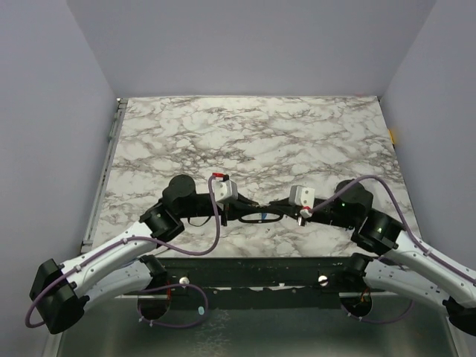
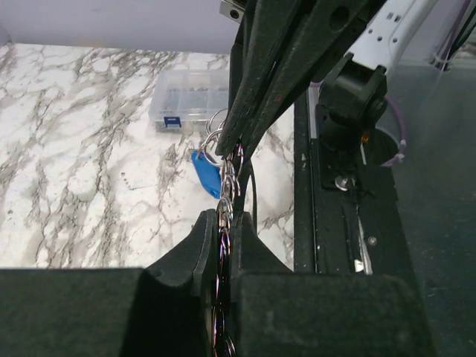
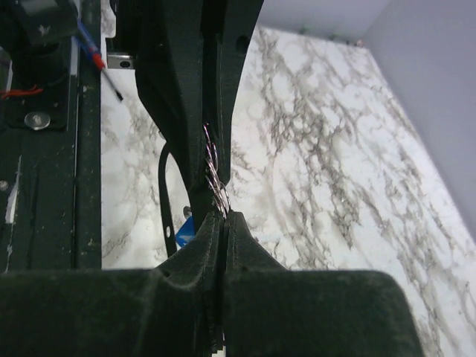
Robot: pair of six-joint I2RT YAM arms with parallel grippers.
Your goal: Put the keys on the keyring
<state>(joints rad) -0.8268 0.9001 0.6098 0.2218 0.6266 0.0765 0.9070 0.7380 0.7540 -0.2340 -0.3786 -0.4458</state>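
Between the two hands, high over the near edge of the table (image 1: pixel 245 134), hangs the keyring (image 2: pixel 216 140), and both hands are clenched on it. The top view gives us little. The left hand (image 1: pixel 247 207) and the right hand (image 1: pixel 285 213) meet almost tip to tip, and the keyring is only a thin dark line between them with a speck of blue.

The left wrist view tells more. At the bottom of the frame the left hand (image 2: pixel 223 222) pinches the shiny keyring, its jaws pressed together with the metal between them. The metal runs up from those tips to the right hand's dark fingers, which come down from the top and cover much of it. Silvery loops show just left of those fingers. A blue key (image 2: pixel 205 172) hangs just below the loops, above the left hand's tips. It is the one key we can make out, and its lower end is cut off by the keyring.

From the right wrist we see the right hand (image 3: pixel 222 220) gripping the same keyring, jaws tight. Only a corner of the blue key (image 3: pixel 186 229) peeks out left of its tips, and the left hand's fingers cover the rest.

Beyond the left hand, on the table, lies a clear box (image 2: pixel 186 100), blurred. Its blue label (image 2: pixel 172 121) is too small for us to read.
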